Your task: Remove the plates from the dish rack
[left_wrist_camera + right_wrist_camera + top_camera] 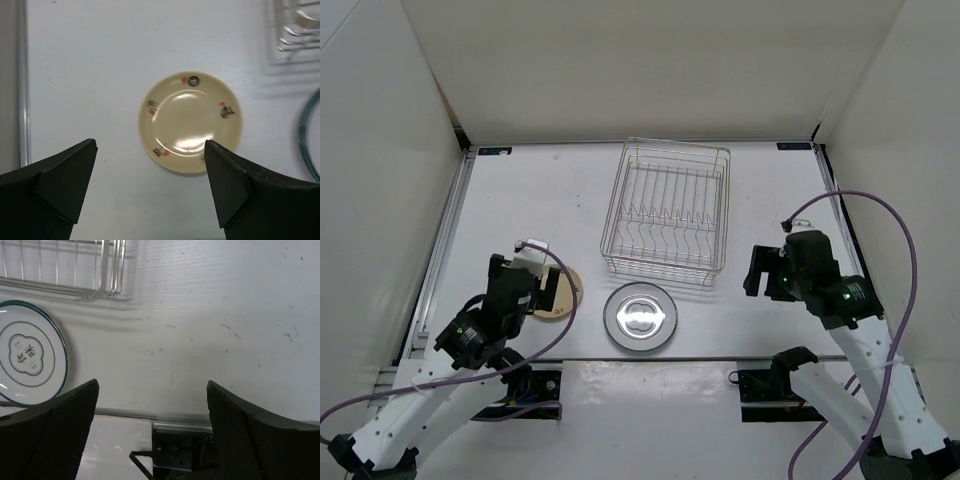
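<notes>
Both grippers stood released, fingers spread wide with nothing between them: your left gripper (150, 146) at eight o'clock of the top view, your right gripper (152, 386) at four o'clock, each over the table (520, 200). The dish rack (665, 262) sat toward twelve o'clock, and no plate showed among its dividers. At six o'clock from the rack lay the white plates (640, 317), flat on the table. The right wrist view showed a doubled dark rim there, so I judged two stacked, though I could not be sure. The tan plate (190, 122) lay flat at nine o'clock from them, near but apart, right under your left gripper.

By that lay, the unloading looked done and the let-go was already past. You had no need to raise the left gripper before swinging away, since its fingers were well above the tan plate's rim and a sideways pull could not drag it. The right gripper, at three o'clock from the white plates and well apart, had room to back off freely.
</notes>
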`<action>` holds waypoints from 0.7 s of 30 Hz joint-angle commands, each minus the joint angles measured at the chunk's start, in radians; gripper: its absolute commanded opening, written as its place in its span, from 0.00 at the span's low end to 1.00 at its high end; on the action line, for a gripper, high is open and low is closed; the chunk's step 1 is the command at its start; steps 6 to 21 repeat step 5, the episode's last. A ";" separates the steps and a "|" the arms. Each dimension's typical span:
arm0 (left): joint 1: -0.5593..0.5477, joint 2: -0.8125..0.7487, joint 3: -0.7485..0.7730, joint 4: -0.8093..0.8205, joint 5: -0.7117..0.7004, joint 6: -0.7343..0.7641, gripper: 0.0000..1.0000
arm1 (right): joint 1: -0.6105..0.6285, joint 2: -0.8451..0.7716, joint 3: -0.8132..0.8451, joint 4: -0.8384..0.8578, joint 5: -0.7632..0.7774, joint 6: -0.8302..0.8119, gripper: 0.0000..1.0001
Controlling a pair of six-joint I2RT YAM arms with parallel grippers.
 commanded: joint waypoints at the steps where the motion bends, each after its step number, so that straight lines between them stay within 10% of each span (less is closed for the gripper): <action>1: -0.001 -0.091 -0.140 0.066 -0.240 0.032 1.00 | -0.003 -0.040 0.066 -0.124 0.063 0.022 0.90; 5: -0.001 -0.217 -0.336 0.210 -0.314 0.001 1.00 | -0.003 -0.083 0.084 -0.140 0.143 0.022 0.90; 21: -0.001 -0.217 -0.336 0.210 -0.314 0.001 1.00 | -0.003 -0.083 0.084 -0.140 0.143 0.022 0.90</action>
